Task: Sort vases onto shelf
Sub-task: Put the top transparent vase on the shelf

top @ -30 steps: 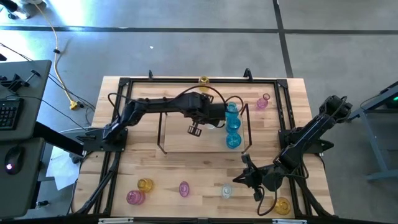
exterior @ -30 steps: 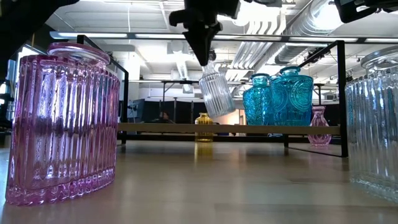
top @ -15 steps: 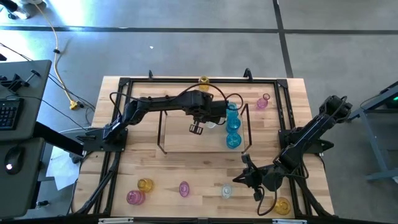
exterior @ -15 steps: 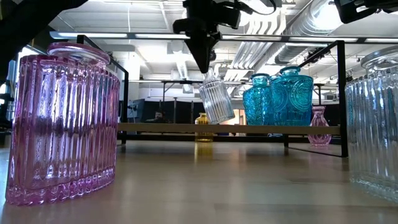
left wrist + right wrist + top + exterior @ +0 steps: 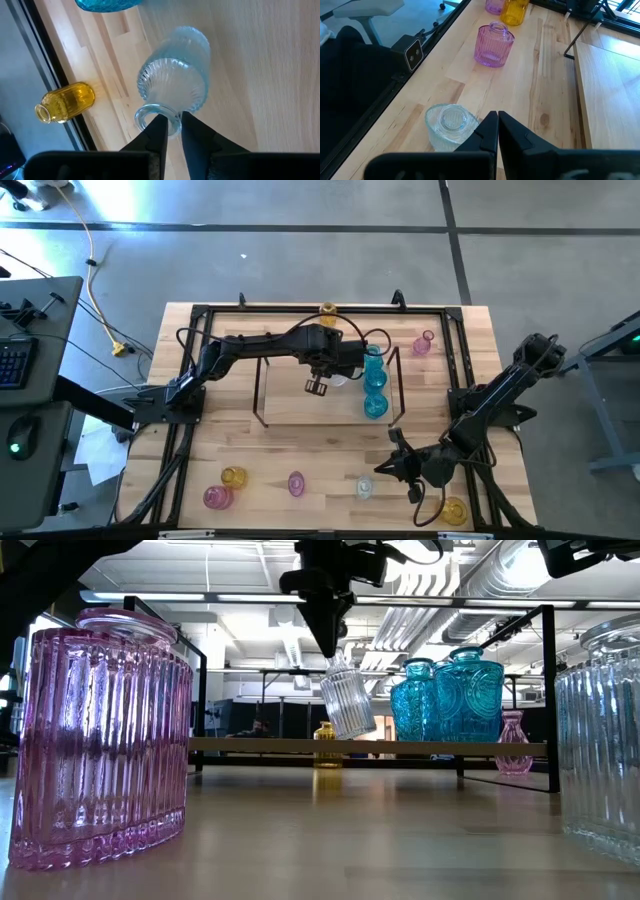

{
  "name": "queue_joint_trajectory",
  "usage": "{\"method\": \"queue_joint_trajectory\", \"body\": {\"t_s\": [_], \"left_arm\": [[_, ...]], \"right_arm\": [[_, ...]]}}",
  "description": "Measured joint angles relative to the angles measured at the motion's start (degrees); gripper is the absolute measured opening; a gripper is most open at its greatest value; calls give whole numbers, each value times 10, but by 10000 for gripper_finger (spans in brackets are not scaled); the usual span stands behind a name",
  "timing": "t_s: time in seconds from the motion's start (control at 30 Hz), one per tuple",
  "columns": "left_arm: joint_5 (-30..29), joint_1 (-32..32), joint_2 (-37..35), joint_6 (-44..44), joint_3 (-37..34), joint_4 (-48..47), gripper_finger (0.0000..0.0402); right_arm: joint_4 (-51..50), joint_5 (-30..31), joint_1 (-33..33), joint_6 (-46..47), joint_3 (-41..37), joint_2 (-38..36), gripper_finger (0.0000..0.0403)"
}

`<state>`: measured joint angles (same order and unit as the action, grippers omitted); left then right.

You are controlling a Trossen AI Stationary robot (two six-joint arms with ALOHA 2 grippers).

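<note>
My left gripper (image 5: 330, 648) is shut on a clear ribbed vase (image 5: 348, 698) above the light-wood shelf (image 5: 300, 405), just left of the blue vases (image 5: 450, 700) standing on the shelf. The clear vase (image 5: 175, 80) is tilted, its base close over the board. My right gripper (image 5: 496, 120) is shut and hovers near the table's near right corner, beside another clear vase (image 5: 451, 125) that stands on its base on the table. My left gripper holds the clear vase by the rim of its mouth (image 5: 175, 126), one finger (image 5: 159, 131) over the opening and the other outside the neck. The fingers come from above, pointing steeply down. The vase hangs tilted below them; whether its base touches the shelf I cannot tell.
A yellow vase (image 5: 328, 309) stands at the table's far edge and a pink vase (image 5: 423, 345) at the far right. Along the near edge stand yellow (image 5: 233, 477), pink (image 5: 217, 498), pink (image 5: 296, 483) and yellow (image 5: 454, 510) vases. Dark wire uprights (image 5: 258, 395) stand at the shelf's ends.
</note>
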<state>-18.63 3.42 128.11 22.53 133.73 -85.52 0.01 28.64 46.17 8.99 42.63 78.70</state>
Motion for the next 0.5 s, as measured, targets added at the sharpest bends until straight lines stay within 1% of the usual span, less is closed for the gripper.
{"method": "queue_joint_trajectory", "body": {"t_s": [0.3,0.5], "left_arm": [[0,0,0,-13,0,0,82],[-1,-4,0,-11,0,1,86]], "right_arm": [[0,-1,0,0,0,0,0],[0,-1,0,0,0,0,0]]}}
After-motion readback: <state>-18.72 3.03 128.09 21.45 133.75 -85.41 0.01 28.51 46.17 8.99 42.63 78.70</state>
